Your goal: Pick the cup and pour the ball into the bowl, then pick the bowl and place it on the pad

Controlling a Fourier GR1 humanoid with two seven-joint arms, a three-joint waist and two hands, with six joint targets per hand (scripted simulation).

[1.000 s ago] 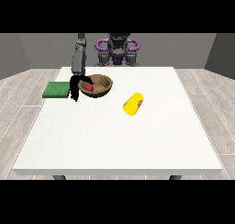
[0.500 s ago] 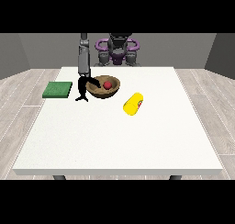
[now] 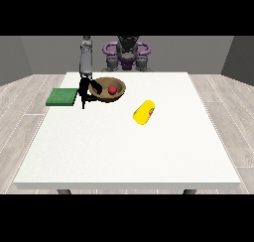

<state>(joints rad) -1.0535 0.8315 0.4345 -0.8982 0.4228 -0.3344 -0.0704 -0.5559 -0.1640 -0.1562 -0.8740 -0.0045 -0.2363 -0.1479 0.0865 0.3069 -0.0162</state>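
The brown bowl [image 3: 119,95] stands at the table's far left with the red ball [image 3: 113,90] inside it. The hand at the view's left [image 3: 85,91] is at the bowl's left rim, its thumb over the rim and its fingers down the outside, pinching it. The green pad [image 3: 62,96] lies just left of that hand. The yellow cup [image 3: 144,112] lies on its side to the right of the bowl, with nothing touching it. The hand at the view's right does not show.
The white table [image 3: 129,151] stretches wide towards the camera. The robot's torso [image 3: 128,52] stands behind the far edge. A grey forearm [image 3: 87,60] comes down to the bowl from above.
The hand and the bowl moved right from beside the pad, then came back a little to the left. The ball stays in the bowl. The cup has not moved.
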